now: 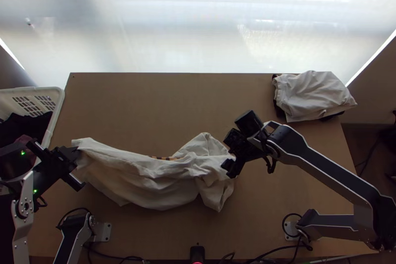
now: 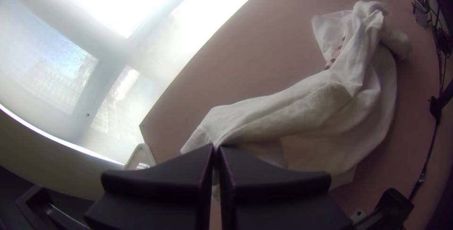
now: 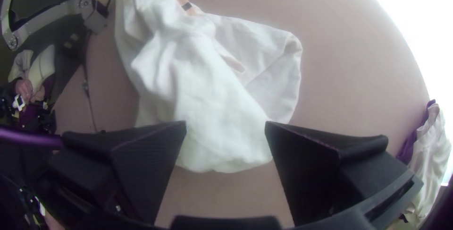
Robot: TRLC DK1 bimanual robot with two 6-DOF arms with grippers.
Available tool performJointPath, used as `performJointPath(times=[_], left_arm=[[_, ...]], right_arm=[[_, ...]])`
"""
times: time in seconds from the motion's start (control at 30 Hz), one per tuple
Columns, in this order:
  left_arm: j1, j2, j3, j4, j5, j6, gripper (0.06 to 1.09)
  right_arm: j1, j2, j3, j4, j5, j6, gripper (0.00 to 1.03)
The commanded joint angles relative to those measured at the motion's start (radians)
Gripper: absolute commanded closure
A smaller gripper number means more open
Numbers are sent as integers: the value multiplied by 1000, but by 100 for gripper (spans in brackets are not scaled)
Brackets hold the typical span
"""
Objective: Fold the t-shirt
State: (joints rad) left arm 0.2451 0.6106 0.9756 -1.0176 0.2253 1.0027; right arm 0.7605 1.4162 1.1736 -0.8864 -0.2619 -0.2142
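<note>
A white t-shirt (image 1: 148, 180) lies bunched and rumpled in a long strip on the light wooden table (image 1: 143, 105), stretching from nine o'clock to just past the middle, with twelve o'clock at the table's far edge. At the shirt's nine o'clock end, the left gripper (image 1: 79, 151) is clenched on a pinch of white fabric, its two black fingers (image 2: 165, 178) pressed together. At the three o'clock end, the right gripper (image 1: 230, 166) is released, its fingers (image 3: 141, 149) parted widely with the cloth's end showing between them; whether they touch it, one cannot tell. A flap of the shirt points toward twelve o'clock near that end, beside a tan, dark-striped patch (image 1: 163, 158), while another fold points toward six. At two o'clock, a pile of white cloth (image 1: 314, 95) rests over darker fabric (image 1: 280, 110). At ten o'clock, a white basket (image 1: 57, 110) holds dark cloth (image 1: 22, 124).
</note>
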Motion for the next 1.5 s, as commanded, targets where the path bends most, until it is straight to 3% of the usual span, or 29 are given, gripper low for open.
performJointPath(times=[0.0, 0.3, 0.67, 0.87, 0.9, 1.0, 1.3, 1.37, 1.47], left_arm=[[6, -5, 0, 7, 2, -6, 105], [-21, -2, -40, -26, 13, -98, 105], [-21, 0, -12, -10, 13, -133, 105], [-20, -3, 8, -18, 13, -147, 105], [-18, -3, 9, -19, 13, -148, 105], [-20, -5, 11, -19, 13, -148, 105], [-20, -3, 21, -16, 13, -147, 105], [-20, -3, 23, -16, 13, -147, 105], [-20, -2, 25, -16, 13, -147, 105]], right_arm=[[60, -3, 110, -83, -2, 18, 19], [232, 127, 130, -43, 23, 45, 15], [347, 256, 201, 79, 279, 3, 16], [352, 291, 221, 129, 346, -28, 16], [356, 294, 216, 129, 359, -31, 19], [356, 294, 196, 136, 368, -45, 40], [365, 251, 98, 118, 366, -53, 45], [365, 233, 90, 118, 365, -60, 57], [367, 205, 97, 115, 355, -86, 82]])
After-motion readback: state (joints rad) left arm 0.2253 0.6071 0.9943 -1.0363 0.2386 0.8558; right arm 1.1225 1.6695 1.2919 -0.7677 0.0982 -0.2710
